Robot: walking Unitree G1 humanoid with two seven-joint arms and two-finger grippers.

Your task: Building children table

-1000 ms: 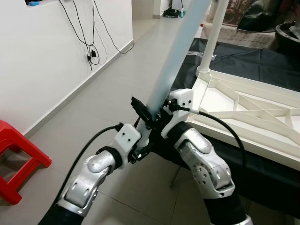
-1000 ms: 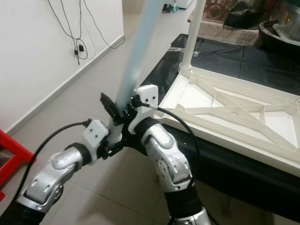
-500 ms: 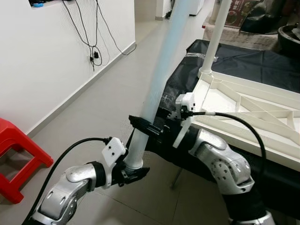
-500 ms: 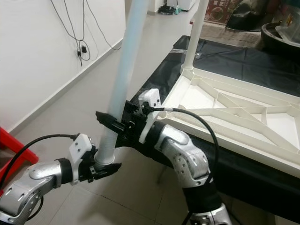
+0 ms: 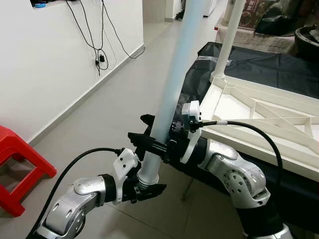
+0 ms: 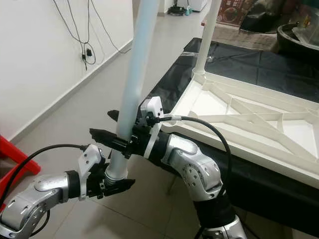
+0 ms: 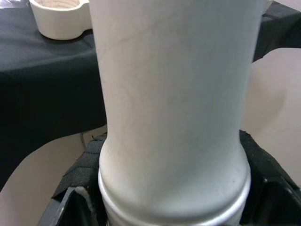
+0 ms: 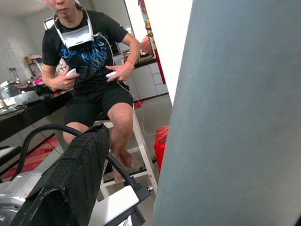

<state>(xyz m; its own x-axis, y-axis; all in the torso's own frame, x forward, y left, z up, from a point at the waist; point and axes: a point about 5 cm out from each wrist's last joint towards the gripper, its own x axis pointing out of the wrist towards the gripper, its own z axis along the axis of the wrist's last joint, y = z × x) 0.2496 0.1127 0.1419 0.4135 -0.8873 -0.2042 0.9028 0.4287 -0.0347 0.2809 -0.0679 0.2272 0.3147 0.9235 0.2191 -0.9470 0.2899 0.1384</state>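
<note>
1. The build is judged partly done: the white tabletop is seen upside down, ribs up, on the black-draped counter, and one white leg already stands upright in the socket at its far left corner
2. A second leg, a pale blue tube, is not yet fitted; it is held off the counter's left edge, over the floor, tilted slightly
3. The left claw is closed around the tube's ringed lower end
4. The right claw is open around the tube just above
5. Left to do, by judgement: this leg seated in a near socket, then the remaining corners
</note>
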